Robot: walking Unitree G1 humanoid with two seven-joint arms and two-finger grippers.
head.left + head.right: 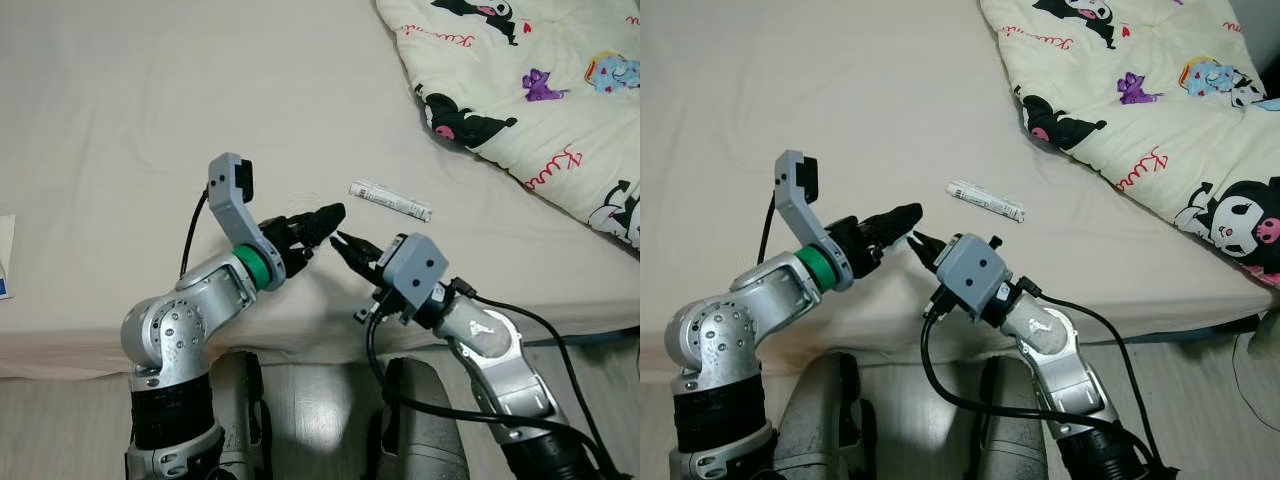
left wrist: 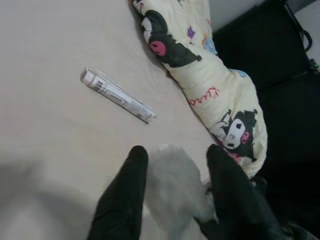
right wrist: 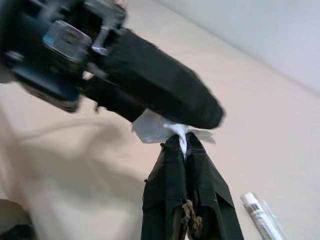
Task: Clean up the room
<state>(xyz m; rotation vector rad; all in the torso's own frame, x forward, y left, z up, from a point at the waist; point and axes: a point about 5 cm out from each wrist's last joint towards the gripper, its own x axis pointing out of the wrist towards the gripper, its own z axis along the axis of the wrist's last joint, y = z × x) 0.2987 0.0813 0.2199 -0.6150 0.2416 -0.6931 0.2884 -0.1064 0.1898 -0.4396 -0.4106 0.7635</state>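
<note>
A small crumpled white paper scrap (image 3: 150, 127) hangs well above the beige bed sheet (image 1: 150, 100), between my two grippers. My left gripper (image 1: 330, 218) reaches in from the left, and the scrap (image 2: 170, 185) fills the gap between its black fingers. My right gripper (image 1: 345, 242) meets it tip to tip from the right, with its fingers (image 3: 172, 165) pinched together on the scrap's edge. A white tube in a clear wrapper (image 1: 390, 200) lies flat on the sheet just beyond both grippers, untouched.
A cream blanket with cartoon prints (image 1: 530, 80) is bunched at the far right of the bed. A white and blue object (image 1: 5, 255) pokes in at the left edge. The bed's front edge runs under my arms, with pale floor (image 1: 60, 430) below.
</note>
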